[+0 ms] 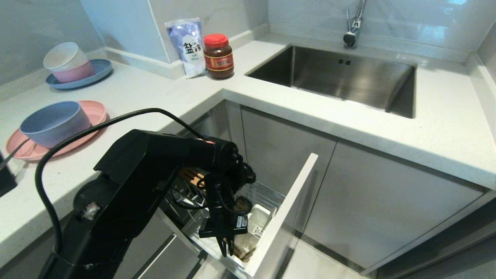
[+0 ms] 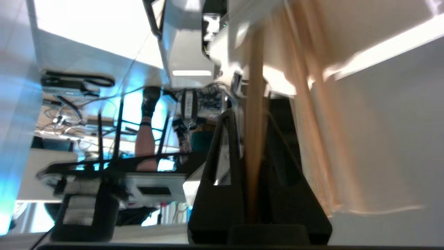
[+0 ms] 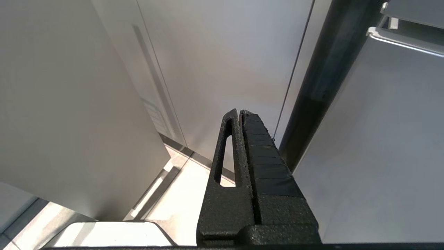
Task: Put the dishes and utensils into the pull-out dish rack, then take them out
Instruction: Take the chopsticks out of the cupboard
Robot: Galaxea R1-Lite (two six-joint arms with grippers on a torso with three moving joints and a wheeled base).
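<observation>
Below the kitchen counter (image 1: pixel 116 104), the left gripper (image 1: pixel 228 246) pinches chopsticks (image 2: pixel 255 114) over the rack (image 1: pixel 267 193); unloading seems underway, next lifting them straight up.

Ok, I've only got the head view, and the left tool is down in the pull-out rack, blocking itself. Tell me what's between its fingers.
Observer: The left wrist view shows the left tool shut on a light-brown wooden chopstick, which runs between the fingers and out past their tips.
Operator: Good. Now find me the right arm, it's nowhere in my picture.
Observer: The right wrist view shows the right tool shut and empty, hanging beside pale grey cabinet fronts and above the floor.
</observation>
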